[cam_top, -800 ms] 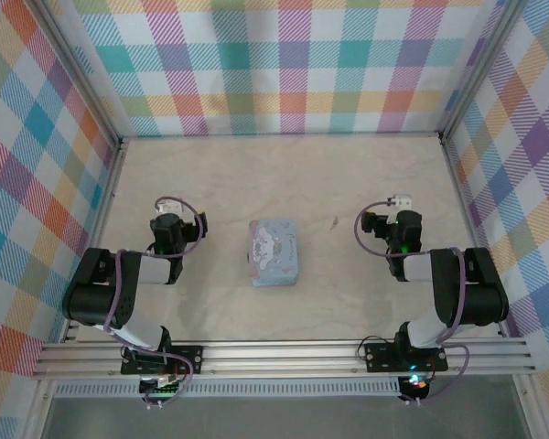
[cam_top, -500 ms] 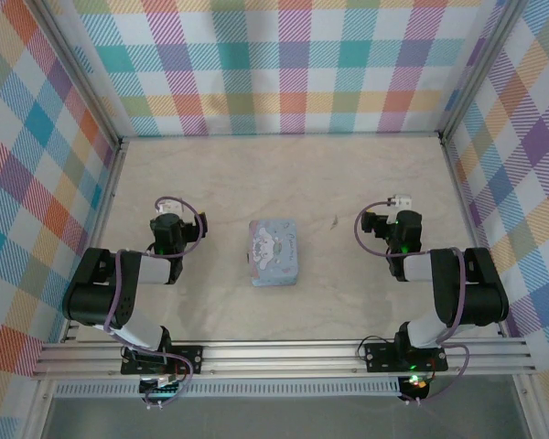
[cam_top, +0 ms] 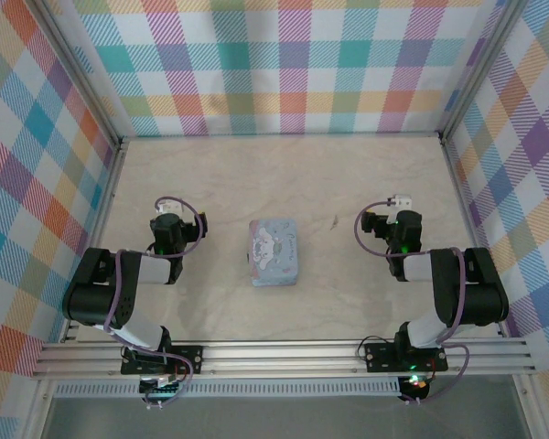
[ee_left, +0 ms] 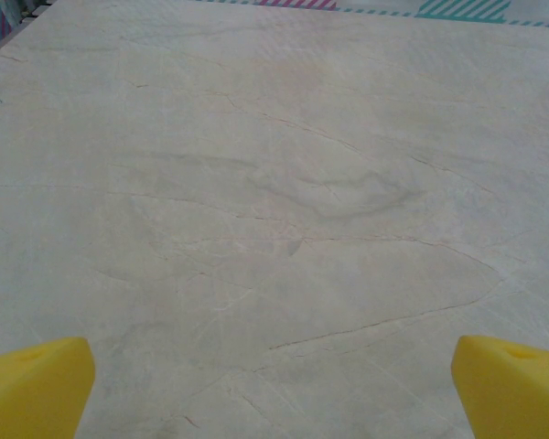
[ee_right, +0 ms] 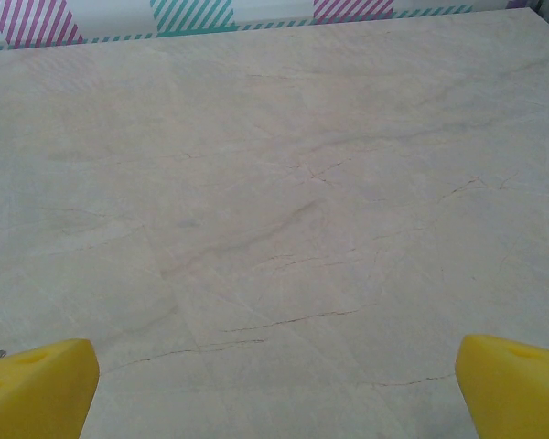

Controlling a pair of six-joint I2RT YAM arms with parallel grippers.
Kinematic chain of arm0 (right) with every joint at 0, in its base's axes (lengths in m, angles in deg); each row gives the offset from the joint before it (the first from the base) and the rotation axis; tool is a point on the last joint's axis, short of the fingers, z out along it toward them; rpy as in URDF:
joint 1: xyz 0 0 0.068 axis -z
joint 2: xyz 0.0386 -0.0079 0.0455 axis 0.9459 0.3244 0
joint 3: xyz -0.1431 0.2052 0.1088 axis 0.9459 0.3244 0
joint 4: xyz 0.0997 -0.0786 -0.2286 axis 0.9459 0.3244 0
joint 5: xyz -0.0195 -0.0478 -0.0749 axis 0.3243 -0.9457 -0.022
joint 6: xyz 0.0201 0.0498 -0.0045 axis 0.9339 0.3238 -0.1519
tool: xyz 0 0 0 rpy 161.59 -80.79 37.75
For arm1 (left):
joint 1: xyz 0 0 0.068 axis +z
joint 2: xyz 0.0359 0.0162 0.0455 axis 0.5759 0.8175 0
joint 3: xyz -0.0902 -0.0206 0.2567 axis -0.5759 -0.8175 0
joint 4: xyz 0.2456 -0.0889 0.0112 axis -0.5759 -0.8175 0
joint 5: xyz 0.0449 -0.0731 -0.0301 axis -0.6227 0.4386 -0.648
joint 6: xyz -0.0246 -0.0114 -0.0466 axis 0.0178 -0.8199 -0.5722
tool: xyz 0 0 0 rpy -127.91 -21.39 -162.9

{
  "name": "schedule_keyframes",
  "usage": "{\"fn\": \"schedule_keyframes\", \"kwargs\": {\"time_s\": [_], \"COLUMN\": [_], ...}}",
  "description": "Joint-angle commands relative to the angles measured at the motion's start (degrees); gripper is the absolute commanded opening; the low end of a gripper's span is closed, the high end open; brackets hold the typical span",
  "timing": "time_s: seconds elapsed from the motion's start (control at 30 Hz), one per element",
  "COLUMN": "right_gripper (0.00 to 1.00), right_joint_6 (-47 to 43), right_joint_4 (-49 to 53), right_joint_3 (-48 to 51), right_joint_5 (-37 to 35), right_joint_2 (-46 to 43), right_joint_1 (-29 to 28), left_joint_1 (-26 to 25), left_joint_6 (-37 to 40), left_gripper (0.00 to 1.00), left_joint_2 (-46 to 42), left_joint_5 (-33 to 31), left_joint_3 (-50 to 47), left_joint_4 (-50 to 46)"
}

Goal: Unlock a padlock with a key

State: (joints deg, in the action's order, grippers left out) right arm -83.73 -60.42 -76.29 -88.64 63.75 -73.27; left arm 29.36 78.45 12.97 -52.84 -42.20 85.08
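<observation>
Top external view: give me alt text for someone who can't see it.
A pale blue rectangular tin with a cartoon picture lies in the middle of a beige marbled tabletop, between two folded black robot arms: left arm, right arm. A tiny thin dark key lies apart from the tin, toward the right arm. Pastel plaid walls enclose the table.

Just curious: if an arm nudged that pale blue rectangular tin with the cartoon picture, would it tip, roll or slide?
The pale blue rectangular tin lies flat on its broad face, so it would probably slide, not tip or roll. The pale marbled table looks smooth, so an off-centre push may spin it. Its weight cannot be judged; the contents are hidden.
</observation>
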Motion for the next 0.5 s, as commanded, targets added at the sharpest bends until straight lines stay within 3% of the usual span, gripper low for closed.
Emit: {"fn": "schedule_keyframes", "kwargs": {"time_s": [0.0,0.1,0.2,0.37,0.47], "right_gripper": [1.0,1.0,1.0,1.0,1.0], "right_joint_6": [-0.49,-0.4,0.13,6.48,12.55], "right_joint_4": [-1.14,9.37,18.95,25.45,32.82], "right_joint_3": [-0.86,-4.7,-7.98,-10.0,-13.14], "right_joint_5": [0.59,0.09,-1.08,0.14,4.43], "right_joint_2": [-0.54,-5.03,-9.63,-16.15,-19.96], "right_joint_1": [0.28,0.18,0.25,0.33,0.31], "left_joint_1": [0.65,0.69,0.71,0.71,1.41], "left_joint_6": [0.85,2.25,0.85,-1.48,-9.08], "left_gripper": [1.0,1.0,1.0,1.0,1.0], "left_joint_2": [0.01,-2.35,-5.11,-11.15,-15.68], "left_joint_5": [0.57,3.62,0.29,-1.05,2.38], "left_joint_3": [0.43,4.05,9.52,11.54,13.76], "left_joint_4": [0.7,-7.25,-18.8,-23.96,-27.31]}}
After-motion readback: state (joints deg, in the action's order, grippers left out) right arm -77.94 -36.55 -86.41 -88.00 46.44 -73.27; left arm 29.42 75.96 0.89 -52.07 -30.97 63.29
